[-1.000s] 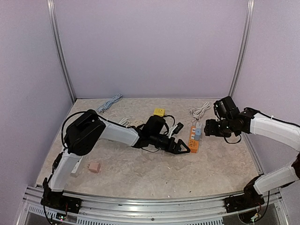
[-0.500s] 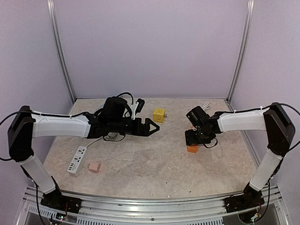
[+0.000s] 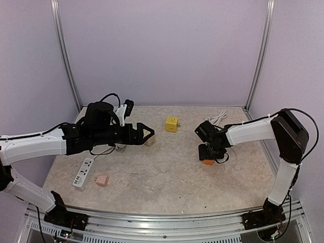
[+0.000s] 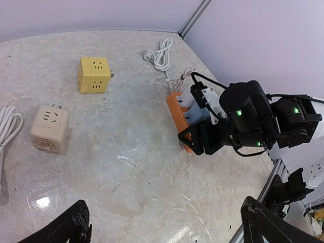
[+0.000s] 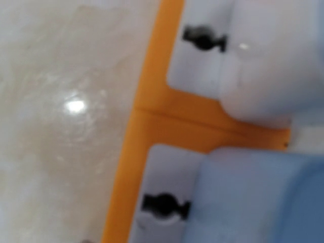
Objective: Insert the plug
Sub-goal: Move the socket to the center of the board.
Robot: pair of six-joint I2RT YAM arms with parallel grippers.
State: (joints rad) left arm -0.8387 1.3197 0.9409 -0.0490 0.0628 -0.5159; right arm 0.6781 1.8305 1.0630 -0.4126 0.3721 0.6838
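1. The left gripper (image 3: 148,133) is left of centre in the top view. Its fingers are spread wide, with nothing between them.
2. In the left wrist view the two black fingertips (image 4: 73,225) sit in the bottom corners. Only bare marbled tabletop (image 4: 126,172) shows between them.
3. The right gripper (image 3: 206,151) is right of centre in the top view, down low over the orange plastic power strip (image 3: 208,162). Only the strip's near end sticks out below it.
4. I cannot tell how far the right gripper is open. Its fingers do not show in its own wrist view and are too dark to make out in the other views.
5. The right wrist view is a blurry close-up. The orange strip frame (image 5: 152,111) runs top to bottom, with white socket faces and black slots (image 5: 205,38).
6. The white plug block (image 5: 263,76) is at the upper right, sitting on the strip. The light-blue plug block (image 5: 253,202) is at the lower right, right next to it.
7. In the left wrist view both plugs are on the strip, right of centre, just above the black right gripper.
8. The yellow cube socket (image 3: 171,123) is at the upper middle of the top view, well apart from both grippers.
9. The beige cube socket (image 4: 49,128) is at the left of the left wrist view, with a white cable (image 4: 7,126) at the frame edge beside it.
10. A coiled white cord (image 3: 217,119) lies at the back, above the right gripper.
11. A long white power strip (image 3: 82,172) and a small pink adapter (image 3: 102,180) lie at the lower left of the top view, near each other.
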